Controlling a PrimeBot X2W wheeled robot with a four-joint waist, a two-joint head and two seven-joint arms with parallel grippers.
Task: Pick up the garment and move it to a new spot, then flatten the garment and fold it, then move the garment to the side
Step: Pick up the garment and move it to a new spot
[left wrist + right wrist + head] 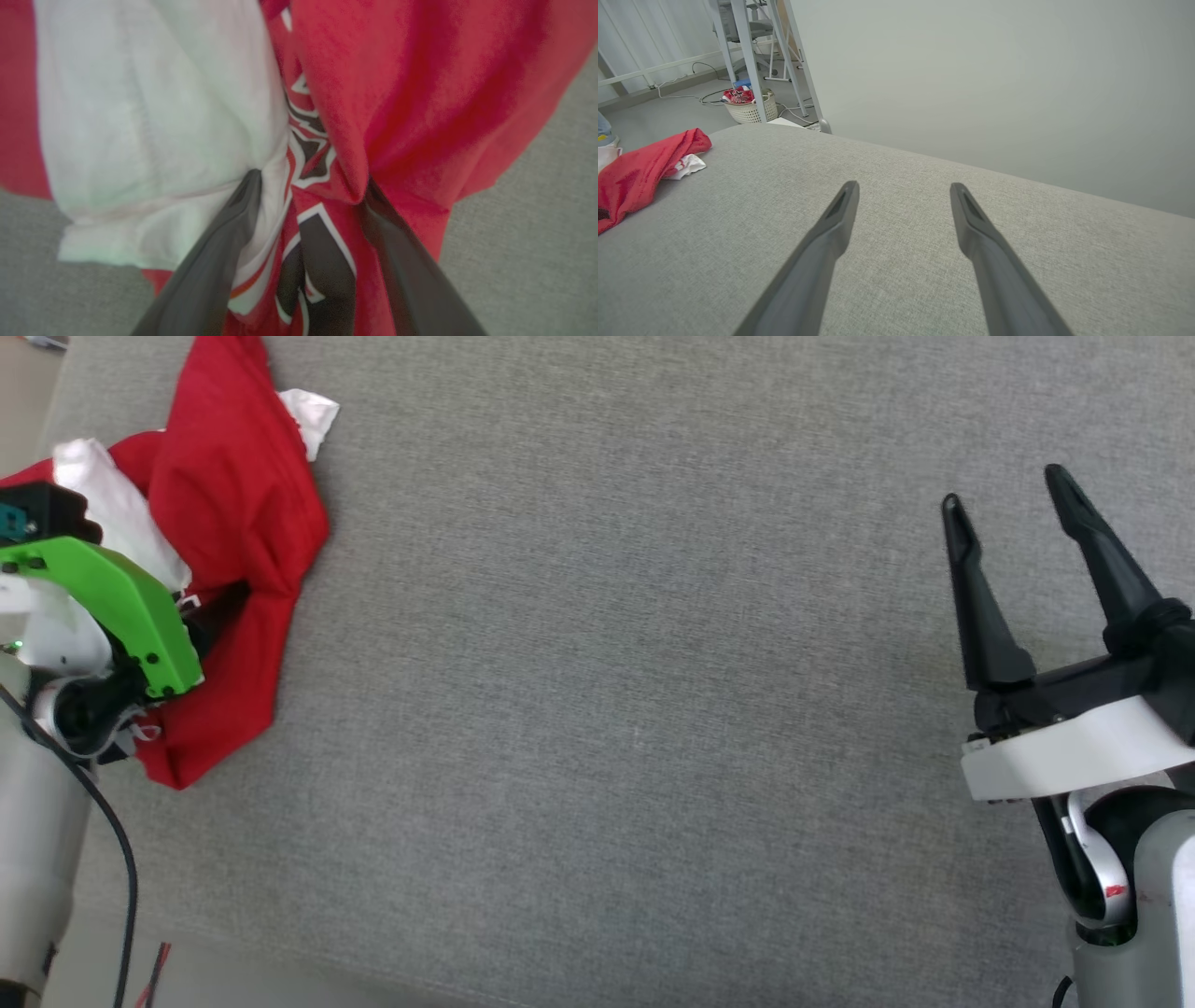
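Left wrist view: left gripper [308,186] open in bunched garment [397,93]; right gripper [1013,499] apart.

Probably a lab or test room: a grey fabric-covered table [896,196] is seen beside bare floor with loose cables [682,95], metal frame legs [747,56] and a laundry basket [749,109]

Garment [411,93] bunched up close w/ white sleeve part on left, red cloth on right, black white-outlined print in the fold btwn them. Left gripper [310,186] has both dark fingers [219,261] dug into the folds, cloth lying btwn them; tips hidden. Grey surface [528,242] shows at lower left & right.
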